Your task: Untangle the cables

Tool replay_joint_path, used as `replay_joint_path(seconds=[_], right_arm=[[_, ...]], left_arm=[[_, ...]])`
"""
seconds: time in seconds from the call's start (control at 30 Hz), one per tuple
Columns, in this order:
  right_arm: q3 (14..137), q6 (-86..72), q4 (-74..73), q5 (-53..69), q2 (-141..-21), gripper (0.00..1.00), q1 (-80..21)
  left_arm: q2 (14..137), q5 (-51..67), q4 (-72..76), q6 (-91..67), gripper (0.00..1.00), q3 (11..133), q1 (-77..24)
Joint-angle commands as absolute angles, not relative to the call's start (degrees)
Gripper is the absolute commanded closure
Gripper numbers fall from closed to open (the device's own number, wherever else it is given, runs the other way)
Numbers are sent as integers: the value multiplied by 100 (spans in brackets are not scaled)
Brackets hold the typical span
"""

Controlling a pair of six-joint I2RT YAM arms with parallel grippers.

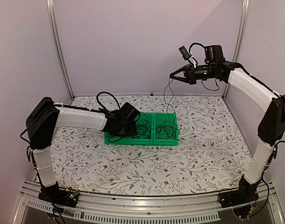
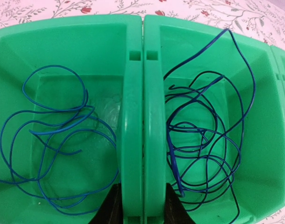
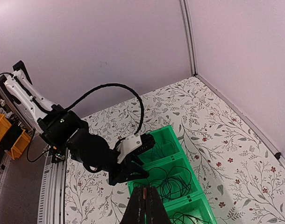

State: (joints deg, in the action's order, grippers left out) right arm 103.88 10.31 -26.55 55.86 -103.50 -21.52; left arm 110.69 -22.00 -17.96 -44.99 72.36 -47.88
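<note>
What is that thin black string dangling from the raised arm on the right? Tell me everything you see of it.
It is a thin black cable, flexible like wire. Its top end is pinched in the right hand, shut and held high above the table. From there it hangs in two wavy strands that cross each other, into the rightmost of the green bins, where it joins a loose black tangle.

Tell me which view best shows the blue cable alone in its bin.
The left wrist view: from close above, the blue cable shows clear loops against its bin. In the top external view the left arm covers it; in the right wrist view it is too small to make out.
</note>
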Motion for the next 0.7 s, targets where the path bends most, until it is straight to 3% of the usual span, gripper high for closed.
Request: replay_joint_path(seconds=[0.0, 0.4, 0.67], right_arm=[[10580, 921, -2828, 5656, -10240, 100, -2186], [9762, 2191, -4259, 4265, -10189, 100, -2013], [10517, 2578, -5340, 4213, -10021, 100, -2011]], left_arm=[[11347, -1646, -1801, -4897, 79, 7183, -4856], [11371, -1702, -1833, -4895, 78, 7178, -4856], [11396, -1775, -1875, -4868, 76, 7198, -4844]])
